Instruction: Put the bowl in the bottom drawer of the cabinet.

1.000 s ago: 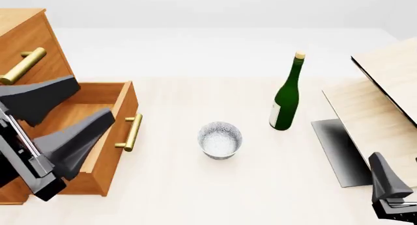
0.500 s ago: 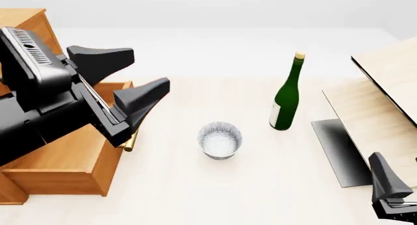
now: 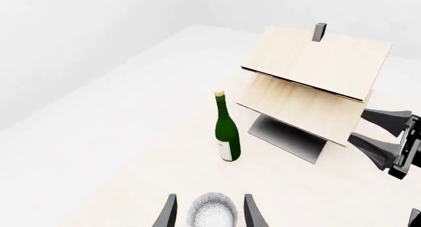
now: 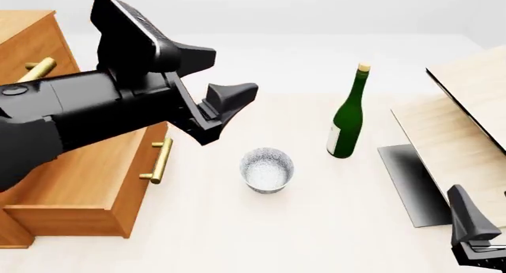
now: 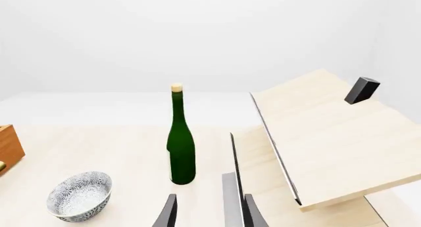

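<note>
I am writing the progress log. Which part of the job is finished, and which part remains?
Done: the bottom drawer of the cabinet stands pulled open. In hand: the left gripper, jaws open and empty, hangs above the table near the bowl. Left: gripping the bowl, which stands on the table, and setting it in the drawer.
</note>
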